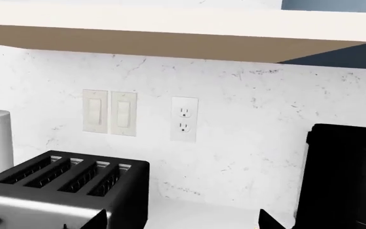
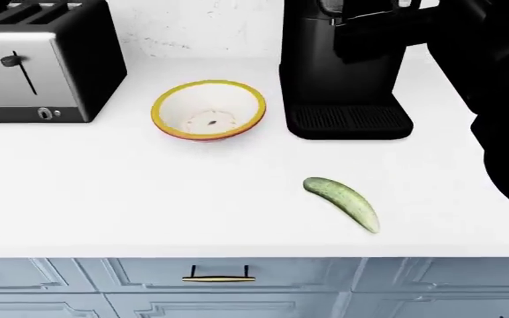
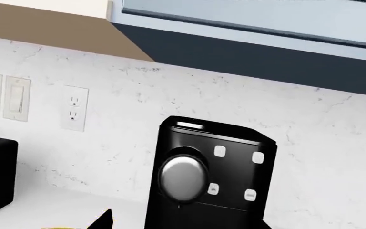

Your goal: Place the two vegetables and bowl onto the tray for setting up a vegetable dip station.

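- Long bumpy light-green cucumber lying diagonally on the white table, toward the front right.
- Wide round yellow-rimmed bowl upright behind it, between silver four-slot toaster and black coffee machine.
- Neither hand clearly seen; state impossible to tell.

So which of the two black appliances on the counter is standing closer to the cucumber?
The coffee maker, standing just behind the cucumber. The toaster is far off at the counter's left, beyond the bowl.
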Tool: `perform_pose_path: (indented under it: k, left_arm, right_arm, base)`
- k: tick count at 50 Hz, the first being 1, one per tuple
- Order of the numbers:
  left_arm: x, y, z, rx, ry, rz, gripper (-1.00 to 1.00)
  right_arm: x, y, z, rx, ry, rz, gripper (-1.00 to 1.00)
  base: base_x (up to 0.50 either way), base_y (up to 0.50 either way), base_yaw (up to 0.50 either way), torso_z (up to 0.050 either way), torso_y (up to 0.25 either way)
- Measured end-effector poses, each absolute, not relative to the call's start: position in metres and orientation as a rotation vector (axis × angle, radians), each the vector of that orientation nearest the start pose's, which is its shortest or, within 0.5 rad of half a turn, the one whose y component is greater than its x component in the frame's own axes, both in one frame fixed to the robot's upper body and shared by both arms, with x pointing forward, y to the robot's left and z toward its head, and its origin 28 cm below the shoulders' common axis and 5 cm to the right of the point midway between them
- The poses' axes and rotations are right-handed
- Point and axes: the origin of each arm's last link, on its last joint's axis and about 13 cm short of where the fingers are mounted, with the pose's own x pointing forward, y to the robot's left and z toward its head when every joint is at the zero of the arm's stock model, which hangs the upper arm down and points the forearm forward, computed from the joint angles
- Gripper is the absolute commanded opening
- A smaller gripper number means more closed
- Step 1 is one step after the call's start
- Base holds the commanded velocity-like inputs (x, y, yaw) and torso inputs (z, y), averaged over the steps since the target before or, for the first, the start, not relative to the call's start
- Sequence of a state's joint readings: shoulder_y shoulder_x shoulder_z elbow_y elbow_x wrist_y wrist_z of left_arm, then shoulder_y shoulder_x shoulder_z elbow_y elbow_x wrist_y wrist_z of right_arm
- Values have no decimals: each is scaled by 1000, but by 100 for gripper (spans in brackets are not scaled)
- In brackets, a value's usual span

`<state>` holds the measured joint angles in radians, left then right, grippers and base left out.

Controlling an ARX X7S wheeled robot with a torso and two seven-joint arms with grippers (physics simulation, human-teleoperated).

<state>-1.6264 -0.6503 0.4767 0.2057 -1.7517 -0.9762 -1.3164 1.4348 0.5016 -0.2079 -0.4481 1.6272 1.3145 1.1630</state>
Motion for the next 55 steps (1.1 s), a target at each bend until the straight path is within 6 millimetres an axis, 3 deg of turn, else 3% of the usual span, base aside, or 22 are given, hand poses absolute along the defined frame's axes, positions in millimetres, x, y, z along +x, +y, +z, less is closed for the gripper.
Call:
perform_pose_path:
  k: [12, 45, 55]
  left_arm:
    - [233, 221, 404, -55, -170, 132, 100]
    - [246, 217, 387, -72, -83, 90, 100]
    - [249, 212, 380, -200, 20, -12, 100]
  right_arm:
    - [216, -99, 365, -145, -263, 79, 100]
    - [214, -93, 361, -206, -235, 165, 100]
    - [201, -93, 355, -201, -180, 280, 100]
  base:
    - [500, -1, 0, 0, 1]
    - [54, -39, 0, 0, 0]
    - [0, 0, 0, 0, 0]
